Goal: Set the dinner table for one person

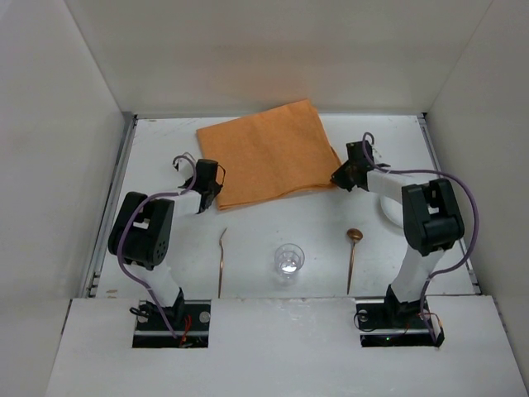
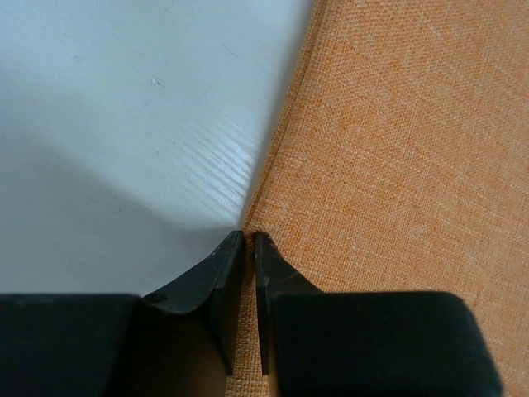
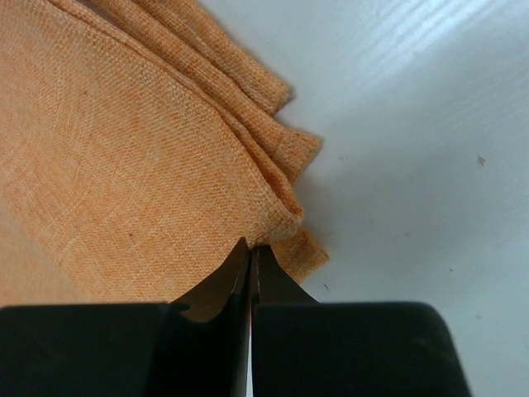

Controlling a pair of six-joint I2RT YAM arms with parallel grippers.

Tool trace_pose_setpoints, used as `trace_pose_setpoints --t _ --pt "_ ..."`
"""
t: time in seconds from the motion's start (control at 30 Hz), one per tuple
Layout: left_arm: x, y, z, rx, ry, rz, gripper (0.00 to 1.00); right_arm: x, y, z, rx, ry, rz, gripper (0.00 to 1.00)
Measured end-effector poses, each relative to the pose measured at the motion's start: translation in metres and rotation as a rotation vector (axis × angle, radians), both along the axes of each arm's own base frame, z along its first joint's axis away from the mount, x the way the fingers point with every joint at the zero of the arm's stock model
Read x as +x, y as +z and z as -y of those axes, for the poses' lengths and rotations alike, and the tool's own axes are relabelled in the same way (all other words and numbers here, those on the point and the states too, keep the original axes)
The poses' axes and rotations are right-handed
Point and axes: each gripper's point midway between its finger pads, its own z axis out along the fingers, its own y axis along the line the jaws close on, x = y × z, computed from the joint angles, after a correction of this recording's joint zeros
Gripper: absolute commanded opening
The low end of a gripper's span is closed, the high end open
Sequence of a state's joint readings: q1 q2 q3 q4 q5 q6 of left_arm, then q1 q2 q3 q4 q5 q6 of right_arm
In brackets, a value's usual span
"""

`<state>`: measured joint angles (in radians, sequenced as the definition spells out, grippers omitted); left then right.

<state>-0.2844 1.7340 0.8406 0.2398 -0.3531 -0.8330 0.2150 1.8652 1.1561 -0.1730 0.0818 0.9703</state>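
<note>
My left pincer [image 2: 248, 238] is clamped on the left edge of the orange woven rectangular cloth [image 2: 397, 165]. My right pincer [image 3: 250, 246] is closed on the cloth's folded right corner. The flat matte white bench [image 1: 273, 223] lies directly beneath the cloth.

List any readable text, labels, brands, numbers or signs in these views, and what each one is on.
None can be read in any view.
orange cloth: plain weave, no tag or print showing.
glass, spoon, thin utensil: no markings visible.
dinner table: bare white, no print.
electronics at the arm bases: too small to tell if anything is printed there.
</note>
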Motion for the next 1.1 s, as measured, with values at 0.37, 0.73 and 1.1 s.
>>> trace_pose_setpoints --t 0.37,0.73,1.1 --pt "0.001 0.000 -0.005 0.000 0.018 0.008 0.07 -0.111 -0.006 -0.010 0.021 0.064 0.042 0.15" --pt "-0.018 0.025 -0.028 0.042 0.067 0.048 0.44 -0.091 0.059 -0.007 -0.102 0.122 0.220 0.72" --pt "0.044 0.123 0.042 -0.067 -0.070 0.274 0.44 0.077 0.105 -0.019 -0.266 0.201 0.359 0.76"
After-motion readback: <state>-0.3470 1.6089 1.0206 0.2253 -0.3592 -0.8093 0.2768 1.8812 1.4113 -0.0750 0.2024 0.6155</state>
